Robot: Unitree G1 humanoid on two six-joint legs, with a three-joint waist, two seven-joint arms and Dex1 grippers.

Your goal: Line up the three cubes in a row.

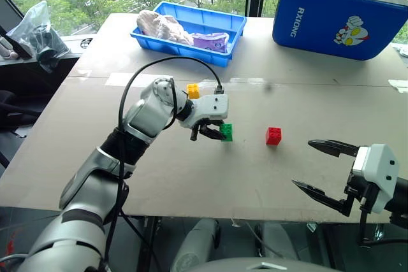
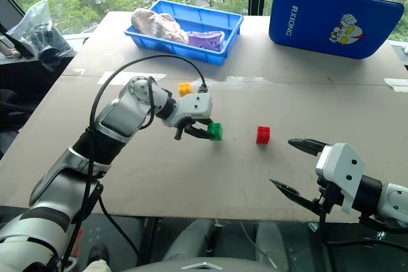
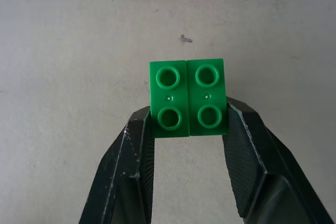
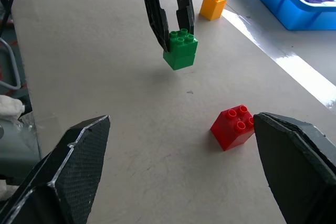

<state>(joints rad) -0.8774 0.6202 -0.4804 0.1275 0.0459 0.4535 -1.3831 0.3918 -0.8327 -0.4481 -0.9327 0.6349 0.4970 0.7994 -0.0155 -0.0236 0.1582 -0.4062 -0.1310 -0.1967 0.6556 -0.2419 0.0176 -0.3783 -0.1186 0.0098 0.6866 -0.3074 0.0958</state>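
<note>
Left gripper (image 1: 213,133) clamps the green cube (image 1: 226,132) midair; next, set it beside the red cube (image 1: 273,136). Right gripper (image 1: 325,170) idles, wide open.

only readable text is "RXIONG", white letters running down the blue case (image 1: 338,17) at the table's far right corner

Left arm: extended over table centre, wrist angled down.
Left gripper (image 1: 213,131): black fingers clamped, load lifted.
Right gripper (image 1: 324,169): level, spread wide, near front-right edge.
</note>
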